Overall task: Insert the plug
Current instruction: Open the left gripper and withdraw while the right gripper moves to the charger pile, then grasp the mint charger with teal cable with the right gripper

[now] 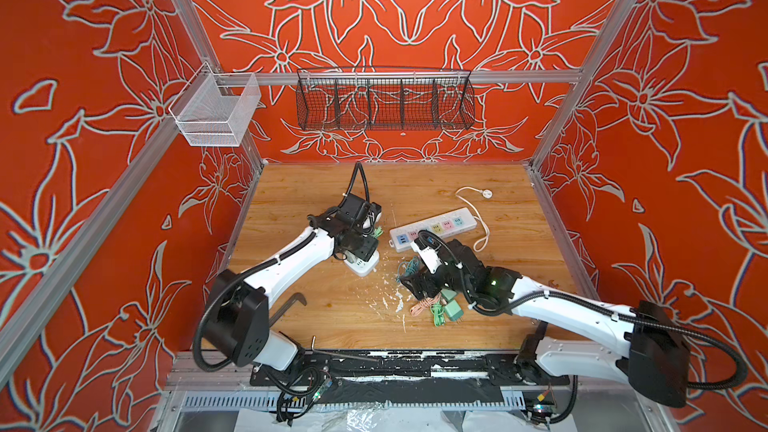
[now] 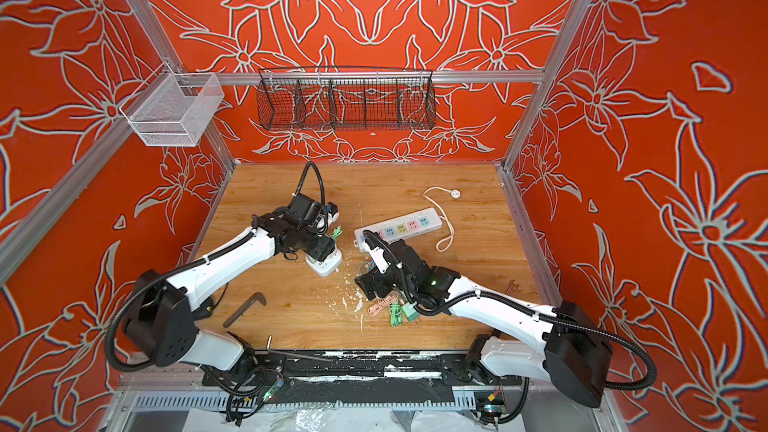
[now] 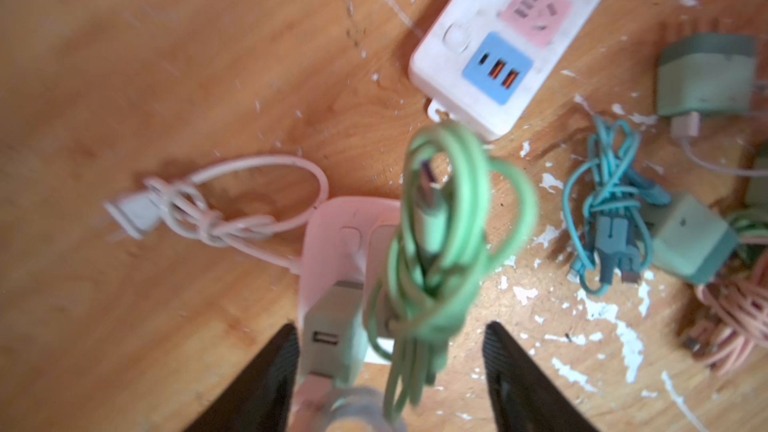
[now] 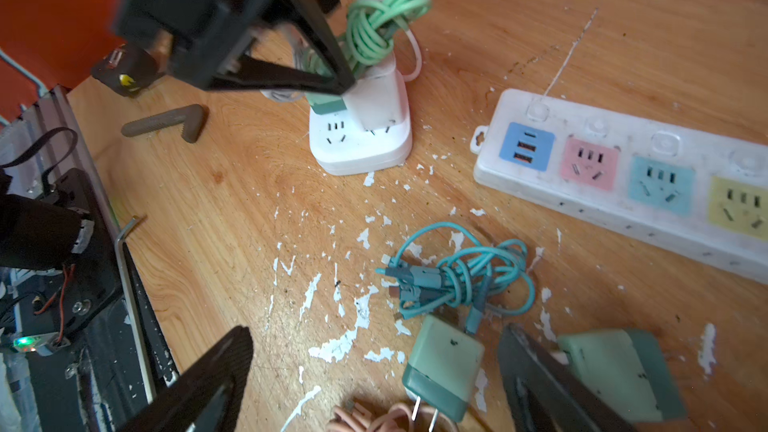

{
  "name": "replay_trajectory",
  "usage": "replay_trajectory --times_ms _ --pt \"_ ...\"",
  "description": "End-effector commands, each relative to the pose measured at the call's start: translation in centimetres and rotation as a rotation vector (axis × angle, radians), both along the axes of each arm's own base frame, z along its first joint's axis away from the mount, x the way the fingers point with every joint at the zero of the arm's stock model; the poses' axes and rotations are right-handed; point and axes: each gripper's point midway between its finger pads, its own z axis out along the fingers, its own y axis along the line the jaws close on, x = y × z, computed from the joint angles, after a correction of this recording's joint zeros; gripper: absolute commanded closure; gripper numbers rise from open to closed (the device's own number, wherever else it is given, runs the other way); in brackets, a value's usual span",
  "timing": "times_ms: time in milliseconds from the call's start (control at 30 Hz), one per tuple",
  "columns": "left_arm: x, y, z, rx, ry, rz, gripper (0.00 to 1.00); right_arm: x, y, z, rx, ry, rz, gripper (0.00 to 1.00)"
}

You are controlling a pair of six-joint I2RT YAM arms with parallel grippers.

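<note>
Plug (image 3: 328,334), a green charger block, stands on the white cube socket (image 4: 361,139) and looks seated, its green cable (image 3: 449,218) bundled beside it. Left gripper (image 3: 390,326) straddles it with jaws spread wide, gripping nothing. To finish cleanly, lift straight up so neither finger snags the cable loops. Right gripper (image 4: 374,330) hangs wide open and empty over 2 spare chargers (image 4: 444,363). The prongs are hidden, so full seating is unconfirmed, and the left wrist view is blurred.

A black basket (image 1: 384,103) and white basket (image 1: 216,112) hang, seemingly from a rail (image 1: 519,76).
</note>
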Motion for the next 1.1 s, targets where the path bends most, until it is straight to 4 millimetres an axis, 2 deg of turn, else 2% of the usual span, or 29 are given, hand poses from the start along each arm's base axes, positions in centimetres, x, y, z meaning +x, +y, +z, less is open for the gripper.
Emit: replay_trajectory --times_ms 0,33,200,400,600,633,1067 --pt "-0.3 -0.6 3.7 -0.073 -0.095 -0.046 0.12 0.3 -1.9 0.5 -0.054 0.046 -0.106 0.05" --pt "-0.6 -0.6 4.4 -0.083 -0.108 -0.051 0.01 0.2 -2.4 0.2 -0.072 0.061 -0.125 0.05" --pt "-2.8 -0.6 7.8 -0.160 -0.133 -0.074 0.03 -0.3 -4.5 -1.5 -0.177 0.142 -0.205 0.06" --pt "-5.9 -0.3 9.8 -0.281 -0.104 -0.033 0.03 -0.9 -4.8 -3.9 -0.262 0.240 -0.222 0.09" --pt "-8.1 -0.8 9.9 -0.404 -0.070 -0.013 0.03 -0.5 -4.0 -5.8 -0.306 0.289 -0.228 0.15" --pt "-8.6 -0.6 10.5 -0.425 -0.097 -0.016 0.03 -0.4 -3.8 -6.0 -0.311 0.294 -0.227 0.16" --pt "-9.2 0.5 10.5 -0.430 -0.165 0.009 0.03 0.9 -3.6 -10.6 -0.474 0.386 -0.319 0.31"
